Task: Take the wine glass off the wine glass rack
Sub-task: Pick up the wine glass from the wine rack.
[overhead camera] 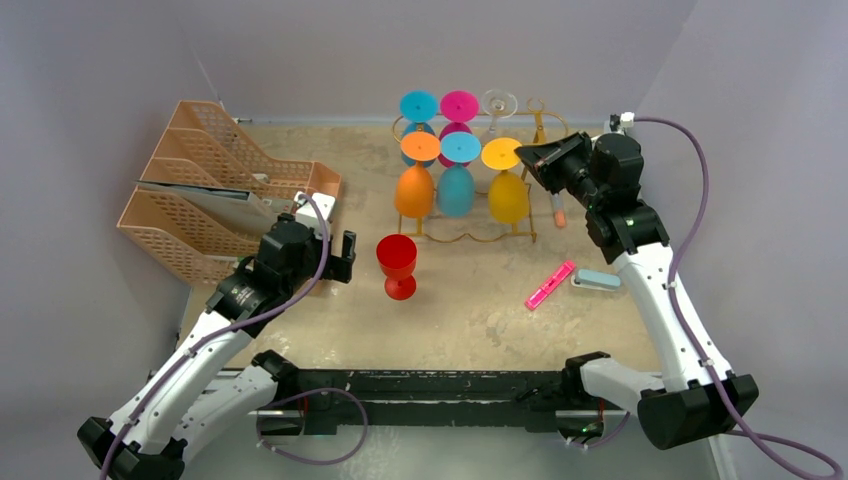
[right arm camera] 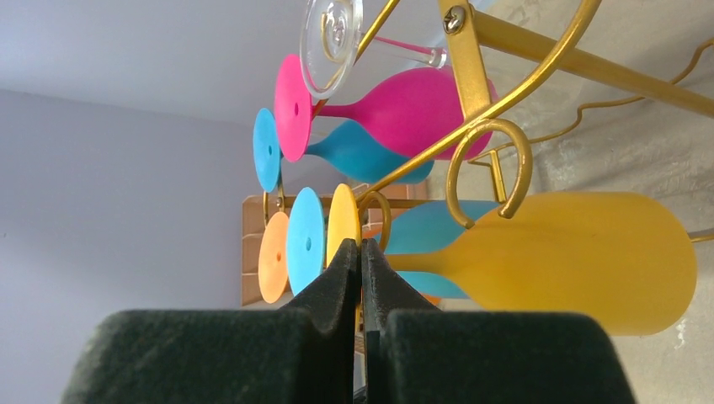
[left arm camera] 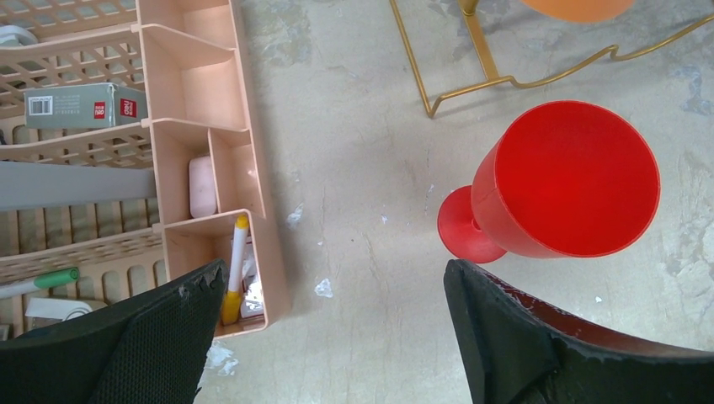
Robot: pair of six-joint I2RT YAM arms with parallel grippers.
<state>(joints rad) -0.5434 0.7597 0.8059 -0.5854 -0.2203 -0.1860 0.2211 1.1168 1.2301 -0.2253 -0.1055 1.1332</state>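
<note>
A red wine glass (overhead camera: 397,264) stands upright on the table in front of the gold wire wine glass rack (overhead camera: 471,236). My left gripper (overhead camera: 342,258) is open just left of it and holds nothing. In the left wrist view the red glass (left arm camera: 564,181) stands beyond the right finger (left arm camera: 505,337), outside the jaws. Orange (overhead camera: 414,190), teal (overhead camera: 456,188) and yellow (overhead camera: 507,195) glasses hang upside down on the rack, with blue, magenta and clear ones behind. My right gripper (right arm camera: 360,248) is shut on the yellow glass's foot (right arm camera: 343,220).
Peach mesh file trays (overhead camera: 195,195) and a compartment organiser (left arm camera: 210,168) with pens stand at the left. A pink marker (overhead camera: 551,284) and a pale blue stapler (overhead camera: 597,279) lie right of centre. A pen (overhead camera: 556,210) lies beside the rack's right leg.
</note>
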